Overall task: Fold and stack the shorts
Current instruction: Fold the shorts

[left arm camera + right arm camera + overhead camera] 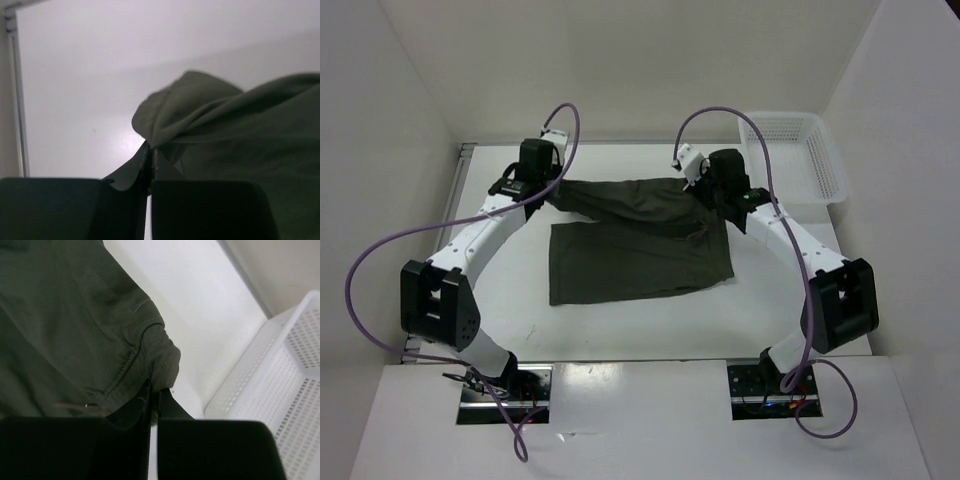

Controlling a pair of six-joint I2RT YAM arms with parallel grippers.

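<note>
The dark olive-green shorts [635, 245] lie on the white table, their far edge lifted and stretched between my two grippers. My left gripper [552, 192] is shut on the far left corner of the shorts; in the left wrist view the cloth [210, 120] bunches out from between the closed fingertips [151, 150]. My right gripper [713, 192] is shut on the far right corner; in the right wrist view the hemmed corner [160, 360] is pinched between the fingertips [154, 390]. The near part of the shorts rests flat on the table.
A white mesh basket [798, 155] stands at the back right, also in the right wrist view [280, 380], close to the right gripper. White walls close in the table on three sides. Purple cables loop over both arms.
</note>
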